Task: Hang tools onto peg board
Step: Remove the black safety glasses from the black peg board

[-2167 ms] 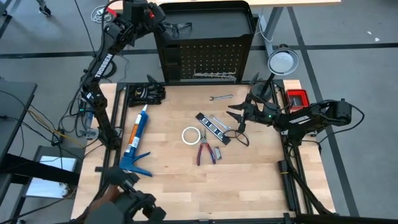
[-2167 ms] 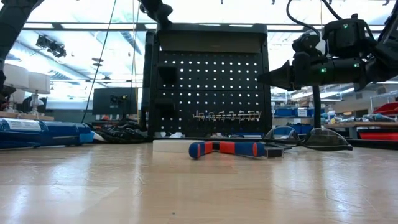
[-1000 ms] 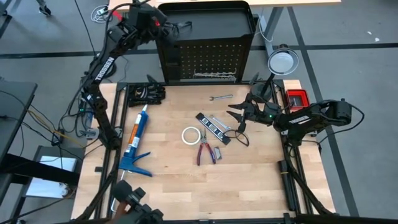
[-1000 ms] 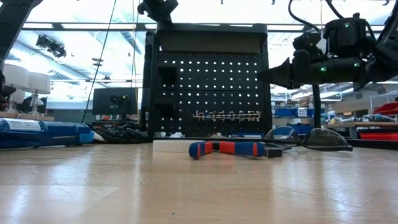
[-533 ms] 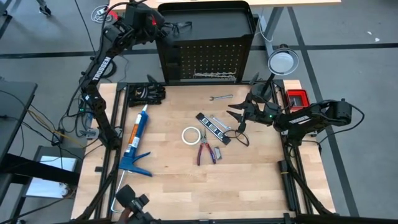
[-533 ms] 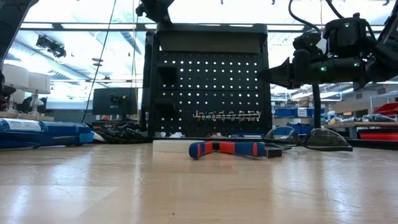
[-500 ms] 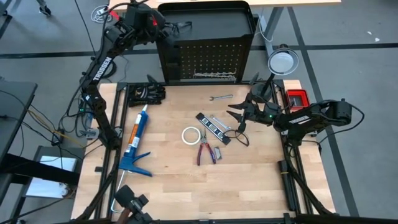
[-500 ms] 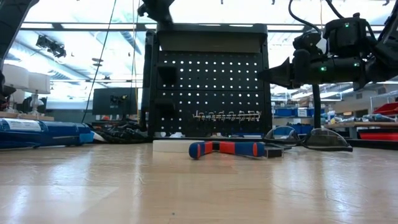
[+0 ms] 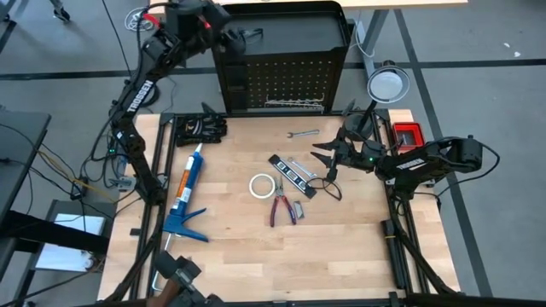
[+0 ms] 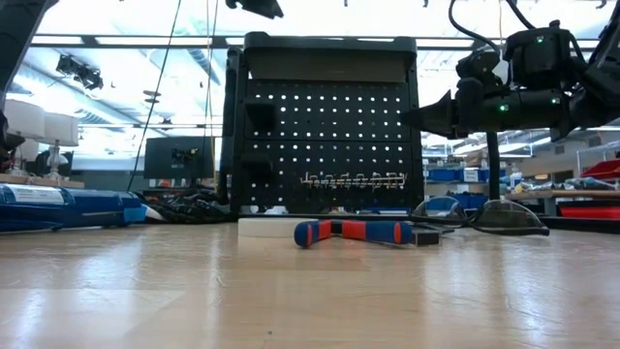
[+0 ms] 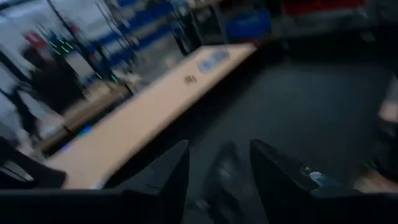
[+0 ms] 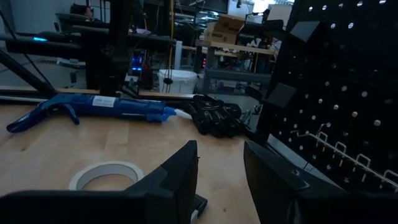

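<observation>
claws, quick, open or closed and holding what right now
Left claw: open, up behind the top of the peg board; holding anything: cannot be told.
Right claw: open, holding nothing, above the table near the glasses.

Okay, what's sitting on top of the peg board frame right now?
A pair of safety glasses rests at the top left of the peg board, beside the left gripper. Whether they hang on a hook cannot be seen.

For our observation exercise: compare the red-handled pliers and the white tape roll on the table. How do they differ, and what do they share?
The pliers are long, with red and blue handles spread apart; the tape roll is a white ring with an open middle. The pliers lie nearer the table's front edge, the tape roll closer to the peg board. Both lie flat on the wooden table, untouched by either gripper.
</observation>
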